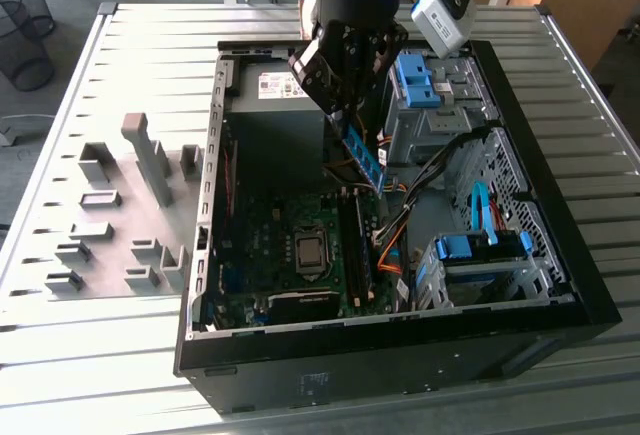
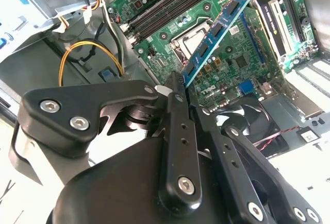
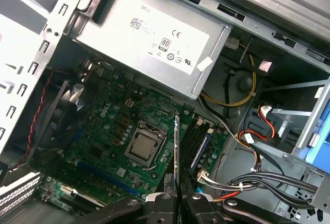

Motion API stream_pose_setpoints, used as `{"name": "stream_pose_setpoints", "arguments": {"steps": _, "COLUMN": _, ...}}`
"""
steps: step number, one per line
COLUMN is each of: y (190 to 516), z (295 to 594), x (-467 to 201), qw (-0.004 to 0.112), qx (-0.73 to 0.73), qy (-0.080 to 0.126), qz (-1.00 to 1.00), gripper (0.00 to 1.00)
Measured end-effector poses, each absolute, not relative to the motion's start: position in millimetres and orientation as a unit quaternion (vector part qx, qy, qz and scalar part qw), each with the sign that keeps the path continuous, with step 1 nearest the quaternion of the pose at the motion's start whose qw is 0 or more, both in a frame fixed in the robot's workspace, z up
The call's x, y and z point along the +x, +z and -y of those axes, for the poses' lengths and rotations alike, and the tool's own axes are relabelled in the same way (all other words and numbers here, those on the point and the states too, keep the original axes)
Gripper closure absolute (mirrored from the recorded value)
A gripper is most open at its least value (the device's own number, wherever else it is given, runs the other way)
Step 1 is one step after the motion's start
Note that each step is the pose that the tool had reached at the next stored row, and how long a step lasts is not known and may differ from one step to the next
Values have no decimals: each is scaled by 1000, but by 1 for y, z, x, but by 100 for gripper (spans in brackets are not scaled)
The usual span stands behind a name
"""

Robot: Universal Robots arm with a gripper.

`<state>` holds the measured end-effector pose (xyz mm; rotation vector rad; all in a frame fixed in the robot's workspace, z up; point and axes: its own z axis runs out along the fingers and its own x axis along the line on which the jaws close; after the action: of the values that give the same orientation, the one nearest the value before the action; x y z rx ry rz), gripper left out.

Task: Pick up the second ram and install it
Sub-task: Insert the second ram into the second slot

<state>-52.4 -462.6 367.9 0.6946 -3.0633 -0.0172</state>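
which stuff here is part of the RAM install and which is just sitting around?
In play:
- gripper, shut on the second ram
- second ram, held over the motherboard
- RAM slots

Just there:
- power supply
- CPU socket
- case fan
- blue drive brackets
- grey fixture block beside the case

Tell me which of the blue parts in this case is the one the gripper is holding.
The second ram, the thin blue circuit-board stick with dark chips, is clamped in the gripper above the motherboard. The chunky light-blue drive-bay brackets sit untouched on the cages.
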Motion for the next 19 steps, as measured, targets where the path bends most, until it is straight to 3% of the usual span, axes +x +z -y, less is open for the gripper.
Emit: {"name": "stream_pose_setpoints", "arguments": {"steps": 19, "y": 363, "z": 463, "x": -52, "qw": 0, "qx": 111, "qy": -5, "qz": 994, "gripper": 86}}
